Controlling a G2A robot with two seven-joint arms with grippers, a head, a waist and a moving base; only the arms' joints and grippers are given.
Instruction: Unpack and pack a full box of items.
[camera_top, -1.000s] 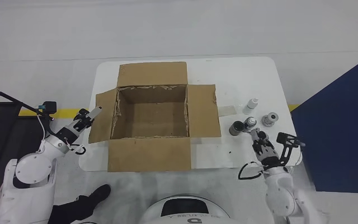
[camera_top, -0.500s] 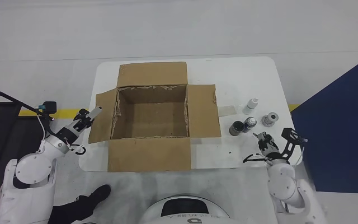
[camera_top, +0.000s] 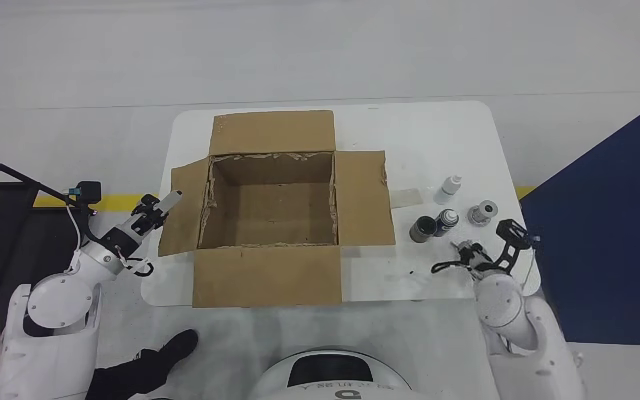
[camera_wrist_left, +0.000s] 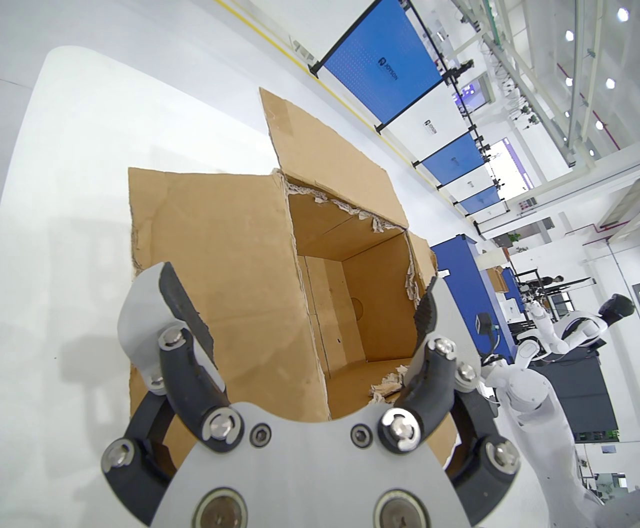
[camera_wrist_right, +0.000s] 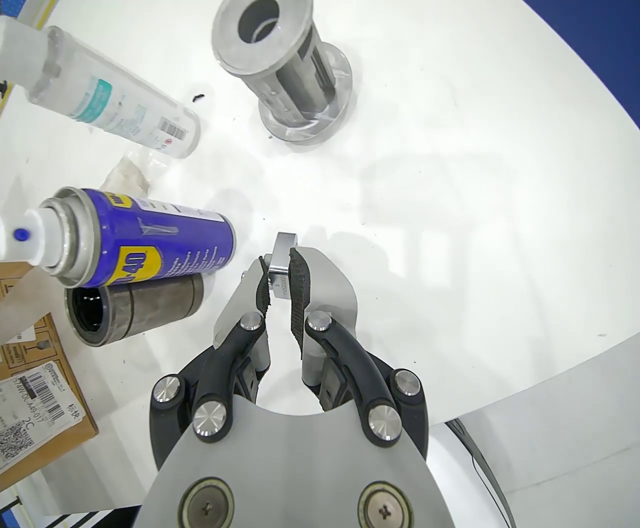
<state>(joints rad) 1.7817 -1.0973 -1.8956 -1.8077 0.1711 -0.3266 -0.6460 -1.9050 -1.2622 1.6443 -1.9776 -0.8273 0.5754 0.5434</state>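
An open cardboard box (camera_top: 270, 205) stands mid-table with its flaps spread and nothing showing on its floor (camera_wrist_left: 385, 385). My left gripper (camera_top: 160, 206) waits open beside the box's left flap (camera_wrist_left: 215, 280), nothing between its fingers (camera_wrist_left: 170, 300). On the table's right, my right gripper (camera_wrist_right: 280, 272) is shut on a small metal block (camera_wrist_right: 282, 250) just above the tabletop, close to a blue spray can (camera_wrist_right: 150, 245). From above, that gripper (camera_top: 460, 248) sits just in front of the can (camera_top: 446, 218).
Near the right gripper stand a steel sleeve (camera_wrist_right: 130, 305), a clear labelled bottle (camera_wrist_right: 110, 105) and a flanged metal bushing (camera_wrist_right: 295, 85). A box flap with a label (camera_wrist_right: 35, 395) lies beside them. The table's front right edge (camera_top: 520, 285) is close.
The right arm has swung round, its wrist moving right toward the table's edge while the gripper stays in front of the spray can. The left arm and box have not moved.
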